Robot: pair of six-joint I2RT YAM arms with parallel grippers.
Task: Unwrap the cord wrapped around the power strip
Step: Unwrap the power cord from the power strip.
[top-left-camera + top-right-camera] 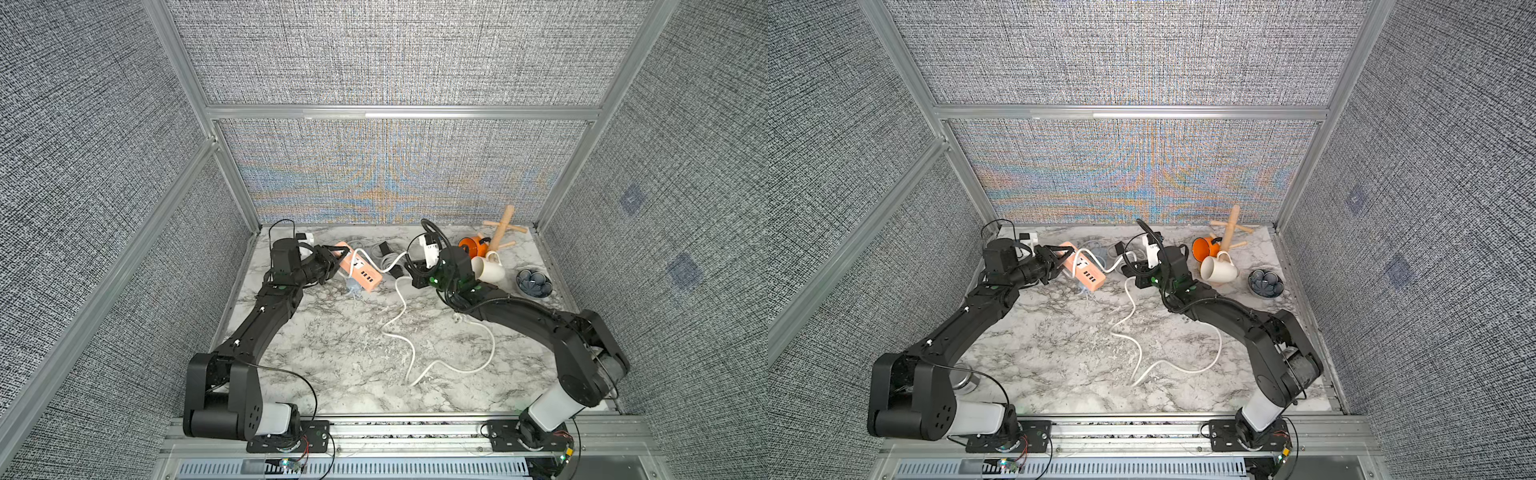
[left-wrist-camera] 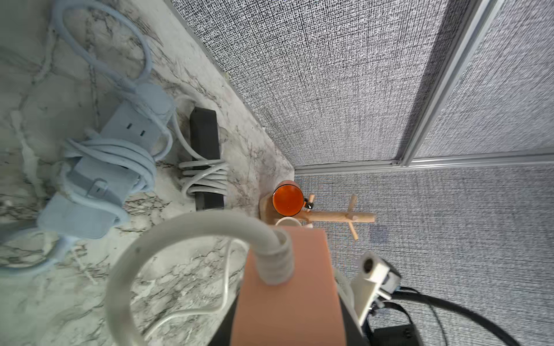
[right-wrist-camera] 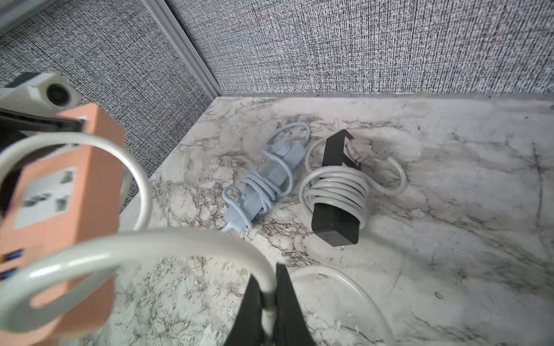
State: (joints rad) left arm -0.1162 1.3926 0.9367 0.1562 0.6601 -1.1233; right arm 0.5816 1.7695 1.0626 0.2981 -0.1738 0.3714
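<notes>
1. Left arm (image 1: 257, 328) and right arm (image 1: 532, 320) reach from the near rail over the marble surface (image 1: 332, 374).
2. Peach power strip (image 1: 362, 272) is held at the surface's far left, one end clamped in the left end effector (image 1: 337, 254).
3. White cord (image 1: 401, 316) loops across the strip, then trails loose over the surface; the right end effector (image 3: 269, 296) is pinched tight on it.

walls: grey woven fabric panels (image 1: 395, 50) | frame: aluminium rails (image 1: 403, 112) | surface: white grey-veined marble tabletop (image 1: 340, 353) | light: even
</notes>
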